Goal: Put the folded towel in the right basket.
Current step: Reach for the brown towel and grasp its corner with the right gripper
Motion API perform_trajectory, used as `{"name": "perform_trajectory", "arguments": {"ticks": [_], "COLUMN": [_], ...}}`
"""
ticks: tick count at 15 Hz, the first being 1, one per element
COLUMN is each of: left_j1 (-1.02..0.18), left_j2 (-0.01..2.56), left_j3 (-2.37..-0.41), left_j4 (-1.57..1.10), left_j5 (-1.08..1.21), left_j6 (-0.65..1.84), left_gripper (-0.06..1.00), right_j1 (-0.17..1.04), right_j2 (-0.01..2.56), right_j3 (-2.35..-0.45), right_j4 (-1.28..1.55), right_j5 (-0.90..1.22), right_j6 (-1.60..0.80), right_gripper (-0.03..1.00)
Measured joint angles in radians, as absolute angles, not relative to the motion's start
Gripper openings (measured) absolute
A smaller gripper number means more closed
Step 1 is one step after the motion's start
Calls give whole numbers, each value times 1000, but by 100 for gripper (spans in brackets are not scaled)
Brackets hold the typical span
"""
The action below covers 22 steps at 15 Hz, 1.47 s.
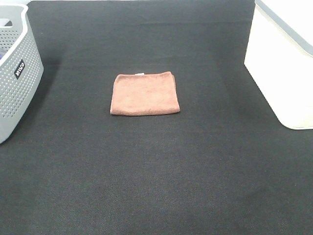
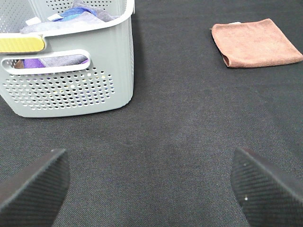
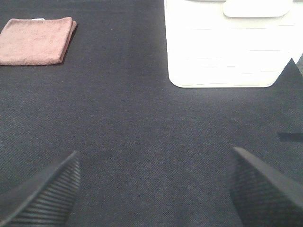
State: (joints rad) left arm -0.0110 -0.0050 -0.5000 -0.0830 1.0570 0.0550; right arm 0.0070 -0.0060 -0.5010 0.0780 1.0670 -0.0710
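Observation:
A folded brown towel (image 1: 145, 93) lies flat on the black mat in the middle of the exterior high view. It also shows in the left wrist view (image 2: 255, 43) and in the right wrist view (image 3: 36, 40). The white right basket (image 1: 286, 63) stands at the right edge, and its wall shows in the right wrist view (image 3: 228, 45). My left gripper (image 2: 149, 189) is open and empty, well short of the towel. My right gripper (image 3: 154, 189) is open and empty, in front of the white basket. Neither gripper shows in the exterior high view.
A grey perforated basket (image 1: 14, 73) stands at the left edge; the left wrist view shows it (image 2: 71, 80) holding purple, blue and grey cloths. The black mat (image 1: 156, 171) covers the whole table.

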Motion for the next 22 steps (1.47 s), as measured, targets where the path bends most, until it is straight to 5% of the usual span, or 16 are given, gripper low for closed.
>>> {"name": "perform_trajectory", "arguments": {"ticks": [4,10,19,22], "left_j1": [-11,-11,-11,-11], "left_j2": [-5,-5,-5,-5], "left_j3": [-500,-500,-500,-500], "left_j4": [-83,-83,-83,-83], "left_j5": [1057,1057,1057,1057], "left_j6": [55,55,55,55], "left_gripper": [87,87,87,87], "right_j1": [7,7,12,122], "right_j2": [113,647,1284,1423], "right_j3": [-532,-733,-1232,-1297], "right_j4": [100,225,487,535], "right_j5": [919,573,660,676], "right_j6": [-71,-71,-348,-394], "right_gripper": [78,77,75,75]}}
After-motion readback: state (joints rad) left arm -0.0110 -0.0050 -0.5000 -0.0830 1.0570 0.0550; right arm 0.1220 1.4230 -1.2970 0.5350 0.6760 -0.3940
